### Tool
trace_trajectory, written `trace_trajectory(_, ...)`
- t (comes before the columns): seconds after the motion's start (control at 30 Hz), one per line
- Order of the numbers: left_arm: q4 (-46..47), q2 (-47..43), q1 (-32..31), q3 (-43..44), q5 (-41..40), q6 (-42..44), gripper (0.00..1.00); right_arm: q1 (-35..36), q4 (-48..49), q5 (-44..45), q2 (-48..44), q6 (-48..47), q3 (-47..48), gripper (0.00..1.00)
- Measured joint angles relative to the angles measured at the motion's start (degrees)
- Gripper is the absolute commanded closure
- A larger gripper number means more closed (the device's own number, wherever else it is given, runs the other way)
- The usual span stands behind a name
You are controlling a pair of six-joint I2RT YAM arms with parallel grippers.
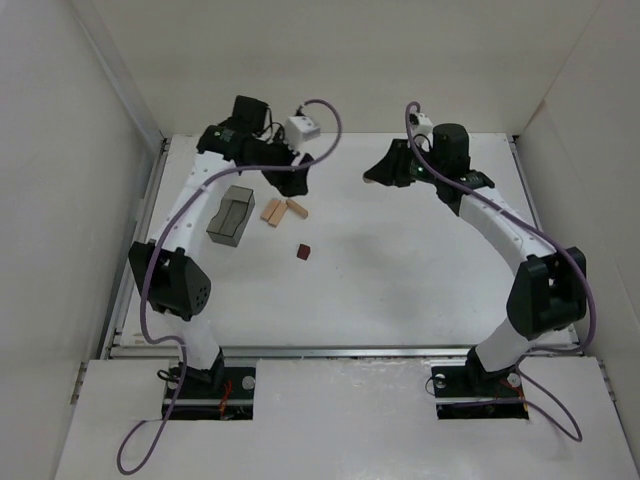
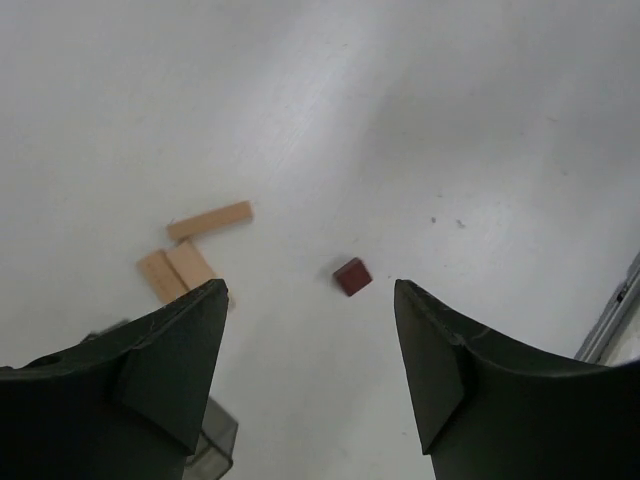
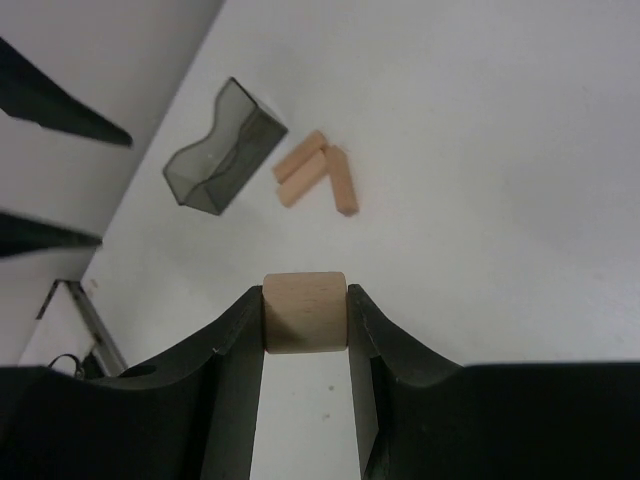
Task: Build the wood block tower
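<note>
One view, right wrist, shows right fingers clamping pale block; left fingers spread.

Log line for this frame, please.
left tool: open, empty | right tool: shut on pale block | three pale pieces: flat by tray | cube: apart | nothing stacked

Overhead plus wrist views; common blocks

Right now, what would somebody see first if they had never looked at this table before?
The right tool pinches a pale wood block, away from the others. Three pale blocks lie flat beside a grey tray at the far left, with a dark red cube alone a bit nearer. The left tool hangs open over them.
</note>
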Motion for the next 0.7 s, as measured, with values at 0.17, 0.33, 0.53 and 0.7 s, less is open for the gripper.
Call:
trace_trajectory(0.17,4.5,-4.63,-10.4,-5.35,-5.64,3.37,0.35,0.57,8.7,-9.22,6.27,3.58,2.4,1.0)
trace_trajectory(0.33,11.78,-8.68,-17.0,-14.56,-12.98,6.6,0.35,2.75,16.98,-17.25,11.32,10.21,1.57,1.0)
trace_trajectory(0.53,21.38,-9.49,-18.97,-20.33,-18.43,9.03,0.34,5.62,27.21,-22.93,11.69,18.29,-0.37,1.0)
trace_trajectory(0.7,24.96,-10.05,-19.12,-23.12,-20.17,10.95,0.44,5.95,31.71,-25.7,11.72,20.87,-1.31,1.0)
